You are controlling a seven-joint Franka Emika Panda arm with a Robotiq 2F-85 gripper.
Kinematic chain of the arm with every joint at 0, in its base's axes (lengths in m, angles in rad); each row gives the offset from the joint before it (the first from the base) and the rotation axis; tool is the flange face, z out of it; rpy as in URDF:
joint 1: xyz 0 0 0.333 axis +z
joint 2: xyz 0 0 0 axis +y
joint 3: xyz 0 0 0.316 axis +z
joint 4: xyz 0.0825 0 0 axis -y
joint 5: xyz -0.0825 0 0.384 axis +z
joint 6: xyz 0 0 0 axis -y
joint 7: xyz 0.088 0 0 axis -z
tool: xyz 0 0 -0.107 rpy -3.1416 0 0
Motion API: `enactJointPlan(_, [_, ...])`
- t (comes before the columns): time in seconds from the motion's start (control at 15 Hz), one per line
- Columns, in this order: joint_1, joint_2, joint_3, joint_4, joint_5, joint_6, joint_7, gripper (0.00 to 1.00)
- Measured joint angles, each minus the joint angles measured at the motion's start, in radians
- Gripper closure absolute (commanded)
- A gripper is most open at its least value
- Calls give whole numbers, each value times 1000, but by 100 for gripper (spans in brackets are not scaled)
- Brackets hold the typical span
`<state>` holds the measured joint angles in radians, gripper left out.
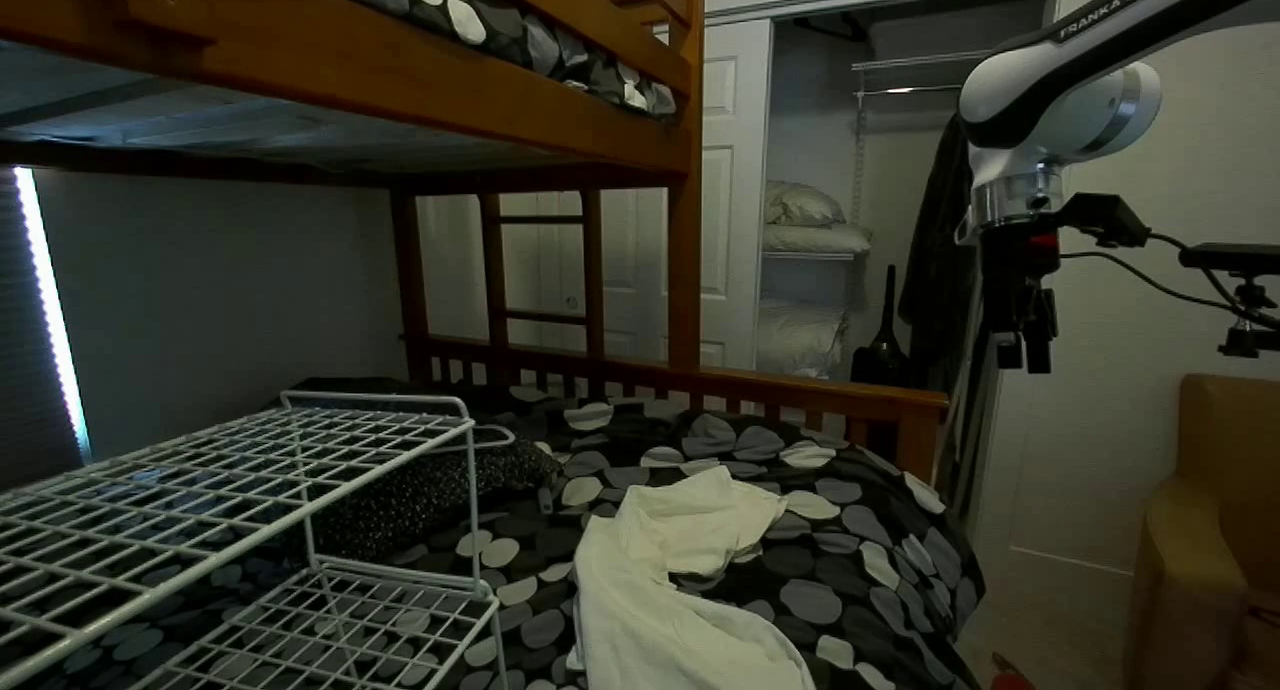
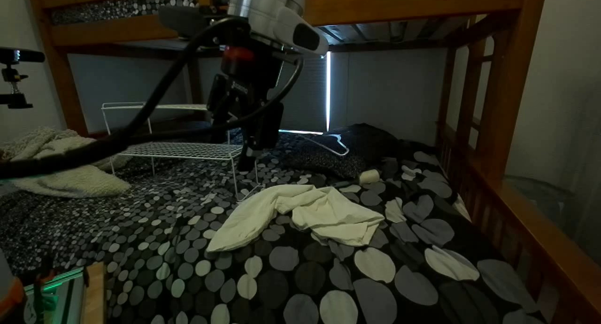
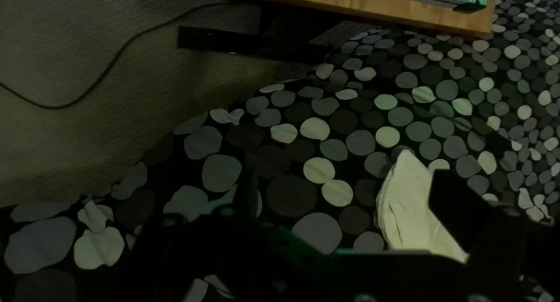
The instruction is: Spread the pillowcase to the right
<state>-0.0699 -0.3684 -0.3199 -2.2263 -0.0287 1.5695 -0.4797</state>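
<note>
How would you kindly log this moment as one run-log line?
pillowcase: wrinkled, bent, on spotted bedding | pincer: open, above bedding, apart from pillowcase | spread: incomplete

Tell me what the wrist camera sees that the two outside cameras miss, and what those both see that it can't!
Only the wrist view shows a thin dark cable curving across the floor and a black bar low under the wooden tabletop.

Both exterior views show the white wire rack, the bunk bed's wooden frame and a bright strip of light; the wrist view shows none of these.

All three share the cream-white pillowcase (only part in the wrist view), the dark spotted bedding and the gripper.
</note>
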Motion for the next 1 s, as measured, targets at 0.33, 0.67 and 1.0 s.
enactJointPlan(0.33, [8, 48, 53, -6, 122, 56, 37, 0])
enactJointPlan(0.67, [23, 187, 138, -10, 298, 251, 190, 0])
enactJointPlan(1.0, [23, 348, 173, -12, 378, 450, 225, 0])
